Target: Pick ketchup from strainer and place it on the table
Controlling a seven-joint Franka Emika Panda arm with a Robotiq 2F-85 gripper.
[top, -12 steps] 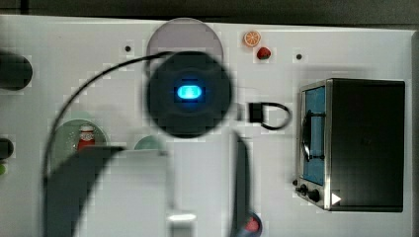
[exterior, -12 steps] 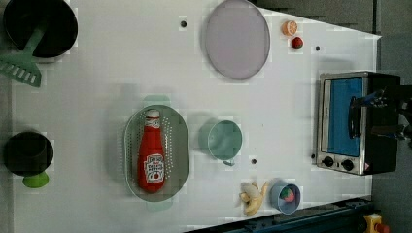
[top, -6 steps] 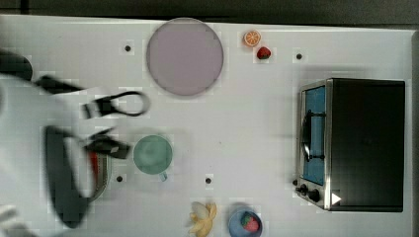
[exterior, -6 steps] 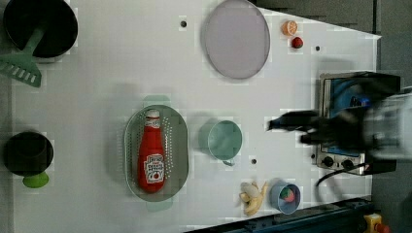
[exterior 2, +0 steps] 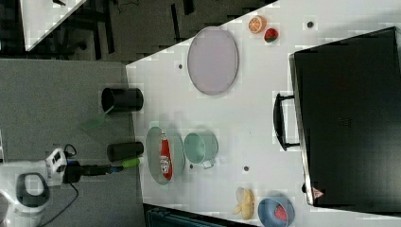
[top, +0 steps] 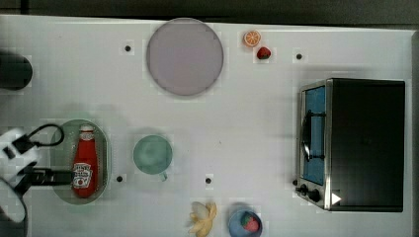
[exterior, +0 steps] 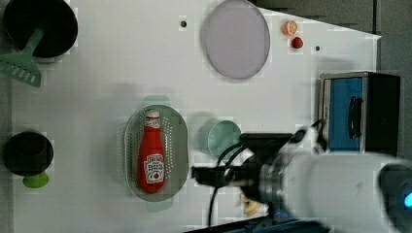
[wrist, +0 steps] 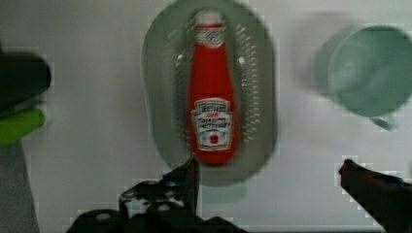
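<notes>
The ketchup (top: 85, 163) is a red bottle with a white cap, lying flat in the pale green strainer (top: 59, 148) on the table (top: 247, 123). In the top view, my gripper (top: 58, 176) reaches over the strainer from the top view's left, beside the bottle's label. The wrist view looks down on the ketchup (wrist: 211, 97) in the strainer (wrist: 160, 97). There my gripper (wrist: 272, 170) is open and holds nothing, with one fingertip (wrist: 190, 170) by the bottle's base and the other (wrist: 352, 170) far to the side. The left view shows the ketchup (exterior: 151, 158) and my gripper (exterior: 201, 174).
A teal mug (top: 153, 154) stands close beside the strainer. The grey-lilac plate (top: 184, 56), an orange slice (top: 252, 38) and a strawberry (top: 263, 53) lie at the far edge. A toaster oven (top: 353, 143) is at the top view's right, a banana (top: 202, 218) and a bowl (top: 245, 222) in front.
My arm swung from above the table's middle to the top view's left and now has its fingers over the strainer. The ketchup and the strainer have not moved.
</notes>
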